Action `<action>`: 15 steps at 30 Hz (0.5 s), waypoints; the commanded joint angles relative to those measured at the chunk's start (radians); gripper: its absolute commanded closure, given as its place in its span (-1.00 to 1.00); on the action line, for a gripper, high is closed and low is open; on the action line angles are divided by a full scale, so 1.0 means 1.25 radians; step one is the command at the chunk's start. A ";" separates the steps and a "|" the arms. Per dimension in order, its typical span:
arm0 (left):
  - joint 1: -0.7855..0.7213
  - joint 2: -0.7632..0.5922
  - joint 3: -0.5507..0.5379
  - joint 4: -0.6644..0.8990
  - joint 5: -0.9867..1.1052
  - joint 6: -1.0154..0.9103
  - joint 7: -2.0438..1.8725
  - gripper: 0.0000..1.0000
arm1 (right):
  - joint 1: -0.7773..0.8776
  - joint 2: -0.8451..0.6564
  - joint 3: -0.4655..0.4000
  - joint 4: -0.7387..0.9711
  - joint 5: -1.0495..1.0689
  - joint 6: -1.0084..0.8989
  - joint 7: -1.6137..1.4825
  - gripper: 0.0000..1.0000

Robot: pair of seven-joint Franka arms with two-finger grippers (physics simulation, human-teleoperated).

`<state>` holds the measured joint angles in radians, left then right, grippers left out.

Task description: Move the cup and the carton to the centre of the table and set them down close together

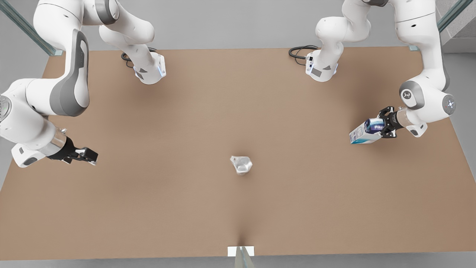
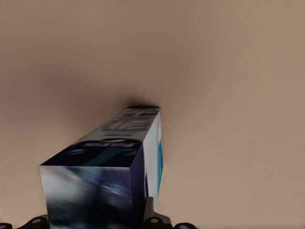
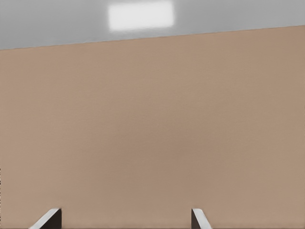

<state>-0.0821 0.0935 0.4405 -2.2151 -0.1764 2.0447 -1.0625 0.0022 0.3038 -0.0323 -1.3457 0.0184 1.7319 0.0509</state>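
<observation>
One hand, my left gripper (image 1: pixel 378 125), squeezes the carton (image 1: pixel 362 133) near the table (image 1: pixel 148 208) edge; it may slip. My right gripper (image 1: pixel 89 156) waits, fingers apart.

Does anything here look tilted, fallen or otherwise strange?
Yes. The cup lies tipped on the table near its centre. The carton hangs slanted in the left gripper at the front view's right. The right gripper waits open.
</observation>
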 commanded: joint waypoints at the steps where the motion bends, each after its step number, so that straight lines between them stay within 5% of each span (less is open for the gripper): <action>1: 0.001 0.001 0.000 0.000 0.000 -0.001 0.000 -0.20 | 0.001 -0.001 0.000 0.000 0.000 0.000 0.000 -1.00; 8: -0.021 -0.050 -0.016 0.054 -0.004 -0.071 0.012 -0.23 | 0.008 -0.004 0.000 0.002 -0.001 -0.002 -0.001 -1.00; 15: -0.025 -0.054 -0.414 0.147 -0.002 -0.140 -0.157 -0.29 | 0.008 0.001 -0.001 -0.002 -0.004 0.002 -0.001 -1.00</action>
<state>0.0815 0.0287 -0.1196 -2.0212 -0.1718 1.8735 -1.3040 0.0121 0.3053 -0.0334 -1.3484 0.0138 1.7358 0.0491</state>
